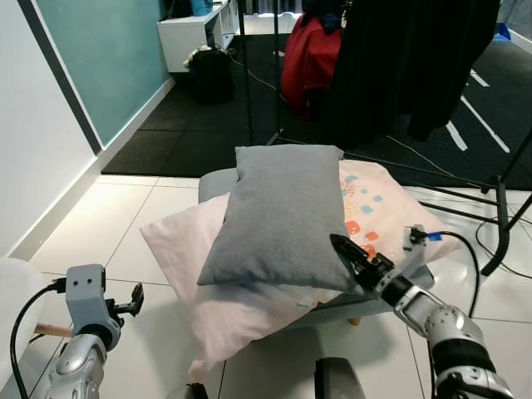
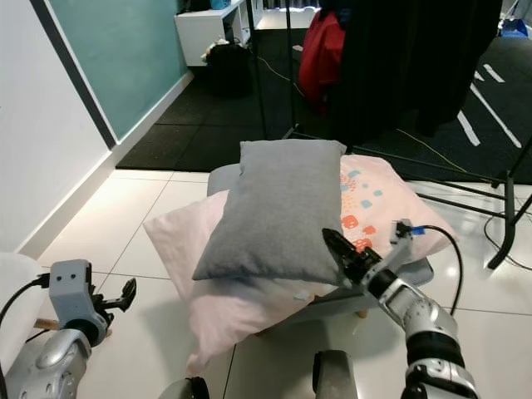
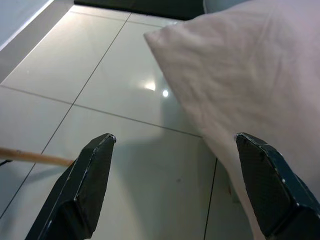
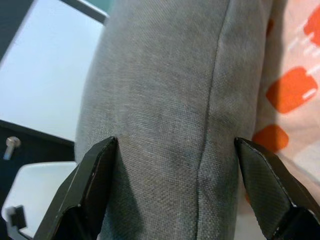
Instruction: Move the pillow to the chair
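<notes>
A grey pillow (image 1: 283, 216) lies on top of a large pale pink pillow (image 1: 208, 283) with orange and blue patches (image 1: 378, 204). Both are stacked on a low grey seat (image 1: 213, 184). My right gripper (image 1: 347, 252) is at the grey pillow's near right corner. In the right wrist view its fingers (image 4: 92, 190) stand open with the grey pillow's (image 4: 170, 100) edge between them. My left gripper (image 1: 131, 301) hangs low at the left, open over the tiled floor (image 3: 75, 75), close to the pink pillow's (image 3: 250, 75) corner.
A clothes rack with black garments (image 1: 407, 58) and a red one (image 1: 309, 51) stands behind the seat, its base bars and cables (image 1: 490, 241) on the floor at right. A black bag (image 1: 209, 73) and a white shelf (image 1: 189, 37) stand by the teal wall.
</notes>
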